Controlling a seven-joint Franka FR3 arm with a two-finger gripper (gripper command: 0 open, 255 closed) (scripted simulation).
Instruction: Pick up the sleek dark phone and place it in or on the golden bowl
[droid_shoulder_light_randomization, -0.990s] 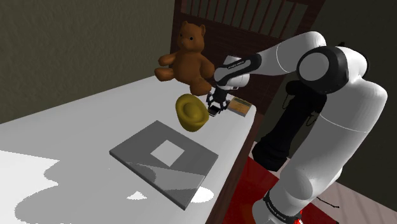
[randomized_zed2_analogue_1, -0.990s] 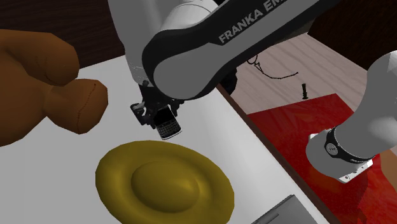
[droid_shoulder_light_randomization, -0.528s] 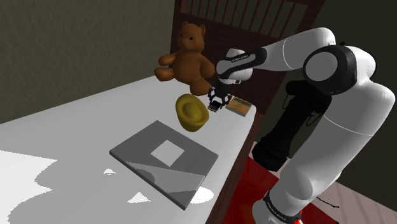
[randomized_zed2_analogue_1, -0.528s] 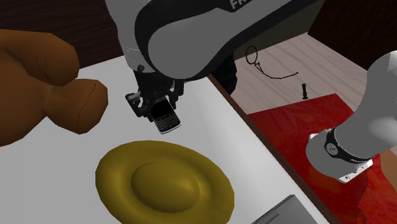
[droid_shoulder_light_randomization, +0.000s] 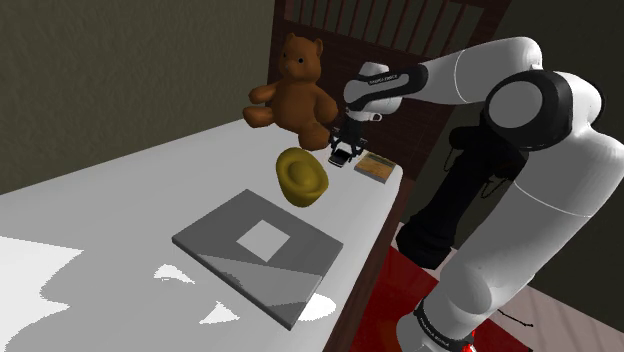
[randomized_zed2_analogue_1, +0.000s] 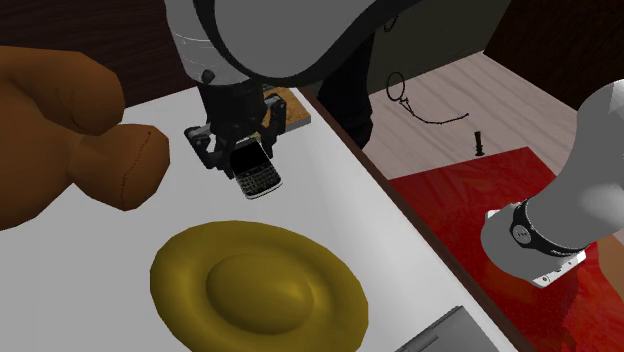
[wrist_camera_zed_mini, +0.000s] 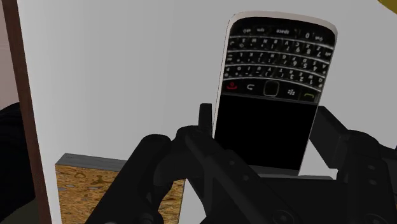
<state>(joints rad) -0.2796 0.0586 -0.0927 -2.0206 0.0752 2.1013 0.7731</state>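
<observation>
My black gripper is shut on a dark phone with a keypad and black screen, holding it in the air above the white table. In the wrist view the phone sits clasped between my two fingers. The golden bowl rests on the table just below and in front of the phone in the second exterior view. Seen from the shoulder, the gripper hangs just right of the golden bowl, near the table's far right corner.
A brown teddy bear sits behind the bowl. A small cork-textured block lies at the table's corner by the edge. A grey flat slab lies nearer the camera. A red mat covers the floor beside the table.
The gripper has risen with the phone in it and drifted away from the bowl toward the table's far corner. The cork block now shows behind it in the second exterior view.
</observation>
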